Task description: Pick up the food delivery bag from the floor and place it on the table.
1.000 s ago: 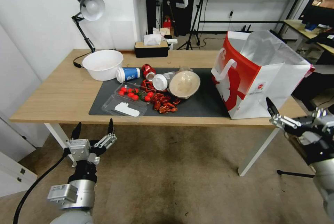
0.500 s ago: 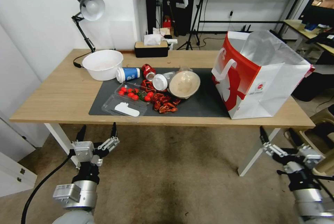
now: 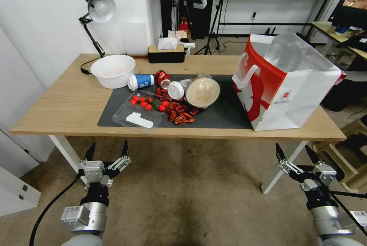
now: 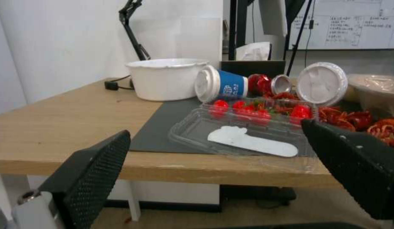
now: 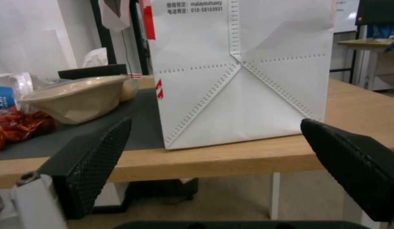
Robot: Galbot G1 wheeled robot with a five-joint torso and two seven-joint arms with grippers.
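Crowding table (image 3: 61, 104): bag (image 3: 283, 81), bowls (image 3: 113, 70), crayfish (image 3: 179, 111)

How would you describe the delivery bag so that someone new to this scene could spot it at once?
Start at the long light-wood table and follow its dark grey mat to the robot's right end. The food delivery bag stands upright there, open-topped. It is the bulkiest thing on the table, red and white with silver foil lining and a white handle.

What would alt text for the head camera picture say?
A red-and-white paper bag stands upright at the right end of a wooden table littered with food containers. Below, over the floor, the left claw and right claw hang open.
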